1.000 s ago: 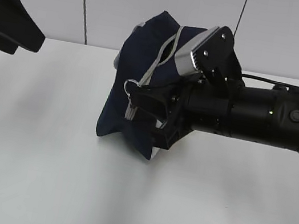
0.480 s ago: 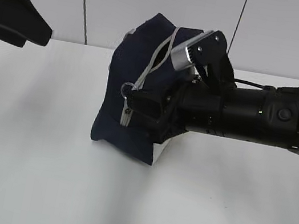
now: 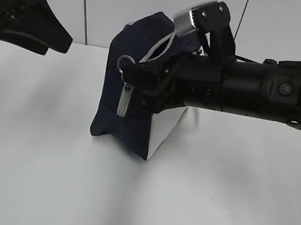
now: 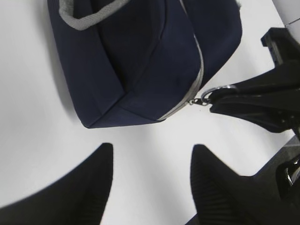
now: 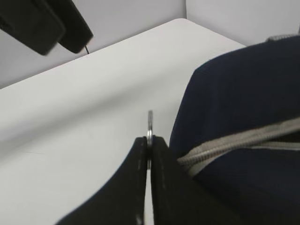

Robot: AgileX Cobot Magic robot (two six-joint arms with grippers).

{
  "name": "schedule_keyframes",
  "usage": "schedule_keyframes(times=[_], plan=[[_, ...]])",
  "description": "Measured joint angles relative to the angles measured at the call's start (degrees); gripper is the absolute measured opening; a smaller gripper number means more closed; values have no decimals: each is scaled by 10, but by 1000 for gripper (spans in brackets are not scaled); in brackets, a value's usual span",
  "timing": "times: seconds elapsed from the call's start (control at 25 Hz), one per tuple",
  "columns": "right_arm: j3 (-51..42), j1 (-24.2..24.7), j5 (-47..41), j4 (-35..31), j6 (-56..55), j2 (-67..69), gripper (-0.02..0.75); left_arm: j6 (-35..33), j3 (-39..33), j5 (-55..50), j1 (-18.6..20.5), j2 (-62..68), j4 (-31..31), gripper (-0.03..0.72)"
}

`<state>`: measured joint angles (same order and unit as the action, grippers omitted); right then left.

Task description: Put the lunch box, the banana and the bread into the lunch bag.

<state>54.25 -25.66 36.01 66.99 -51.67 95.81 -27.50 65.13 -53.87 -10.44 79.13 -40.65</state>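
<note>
Pinching 1 zipper ring (image 5: 150, 123) of 1 lunch bag (image 3: 136, 95), right jaws; left jaws spread.

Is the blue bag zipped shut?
Not fully: lunch bag, grey zipper partly open, right pincer pinching the pull ring.

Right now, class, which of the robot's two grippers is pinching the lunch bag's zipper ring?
The right gripper, closed on the zipper ring of the lunch bag. The left gripper hangs open above the table, holding nothing.
</note>
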Motion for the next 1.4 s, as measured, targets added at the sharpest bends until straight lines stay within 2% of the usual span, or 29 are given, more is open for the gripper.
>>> schedule_keyframes(times=[0.6, 1.08, 1.4], plan=[[71, 6, -12, 135, -100, 2, -16, -82, 0, 23, 0, 54, -41, 380], [77, 7, -53, 140, -118, -21, -16, -150, 0, 28, 0, 76, -78, 380], [77, 7, -92, 138, -132, -35, -16, -217, 0, 28, 0, 104, -135, 380]])
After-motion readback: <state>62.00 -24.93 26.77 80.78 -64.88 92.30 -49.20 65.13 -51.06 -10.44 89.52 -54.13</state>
